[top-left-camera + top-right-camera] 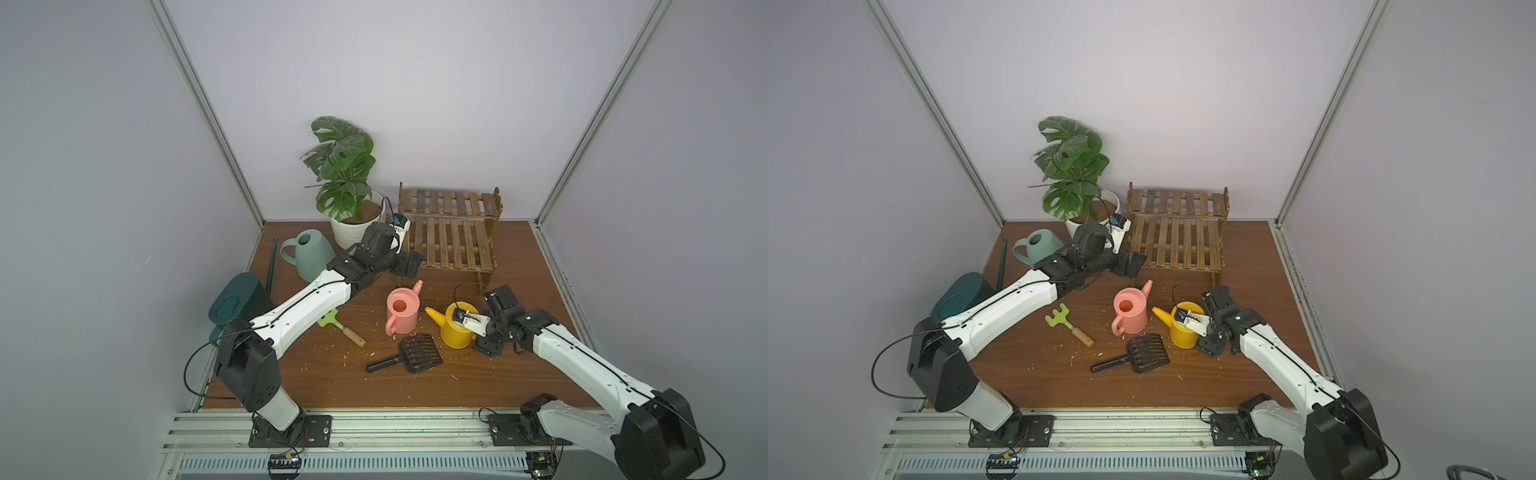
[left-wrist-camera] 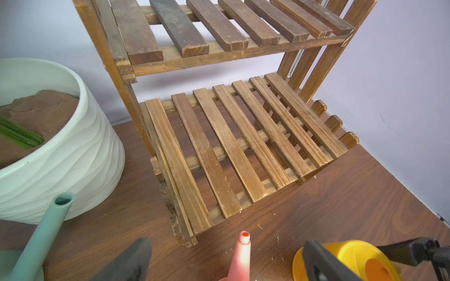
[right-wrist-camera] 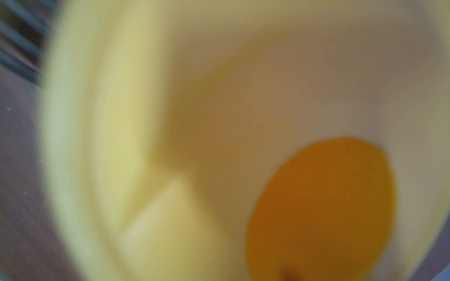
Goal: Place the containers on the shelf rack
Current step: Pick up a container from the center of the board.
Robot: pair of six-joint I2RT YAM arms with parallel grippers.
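Plain lilac-grey walls (image 1: 415, 83) meet at aluminium posts (image 1: 209, 116). The dark wood-grain worktop (image 1: 332, 382), flecked with pale crumbs, ends at a grooved aluminium rail (image 1: 415, 420). Light falls soft and even.

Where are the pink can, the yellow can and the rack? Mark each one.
pink can (image 1: 405, 323): in a top view, on its side wall below the rim.
yellow can (image 1: 455, 338): in a top view, on its side wall.
rack (image 2: 241, 146): left wrist view, on a lower-shelf slat.
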